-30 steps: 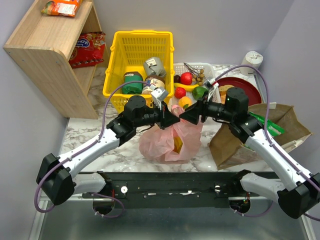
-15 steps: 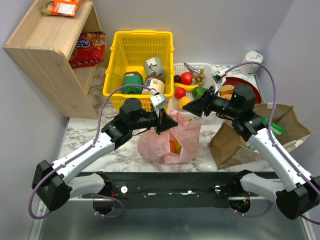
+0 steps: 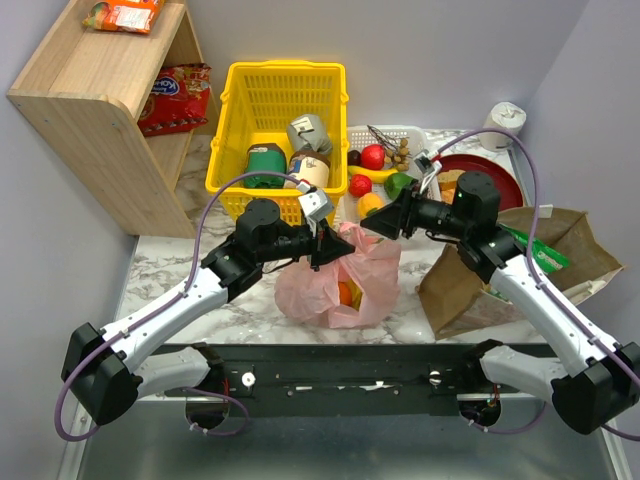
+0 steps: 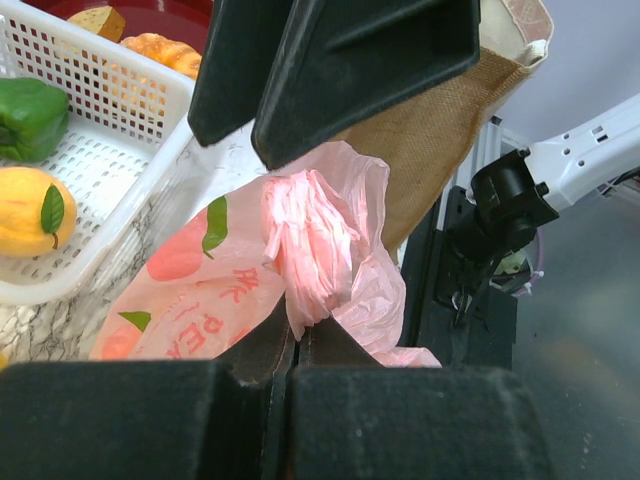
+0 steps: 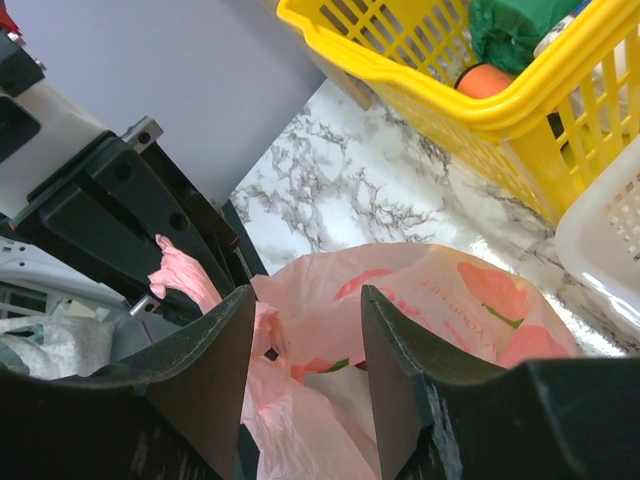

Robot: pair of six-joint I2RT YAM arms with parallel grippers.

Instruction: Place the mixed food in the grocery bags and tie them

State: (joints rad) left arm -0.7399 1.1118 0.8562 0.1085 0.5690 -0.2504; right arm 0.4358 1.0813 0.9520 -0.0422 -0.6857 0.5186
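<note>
The pink plastic bag [image 3: 340, 278] lies at the table's middle, with something orange [image 3: 345, 293] showing through it. My left gripper [image 3: 326, 245] is shut on one bunched handle [image 4: 308, 245] and holds it up at the bag's left top. My right gripper [image 3: 372, 226] hangs open over the bag's right top; its fingers [image 5: 205, 370] are empty, above the loose pink film [image 5: 300, 330]. The brown paper bag [image 3: 500, 275] lies on its side at the right, and a green crisp packet [image 3: 536, 252] pokes out of it.
A yellow basket [image 3: 240, 110] with tins and jars stands behind the bag. A white tray [image 3: 395, 135] of fruit and a red plate [image 3: 495, 170] sit at the back right. A wooden shelf [image 3: 90, 110] with snack packets fills the left.
My right gripper lifted away toward the tray, then came back down over the bag's top with its jaws narrower. My left gripper kept hold of the handle and turned slightly.
</note>
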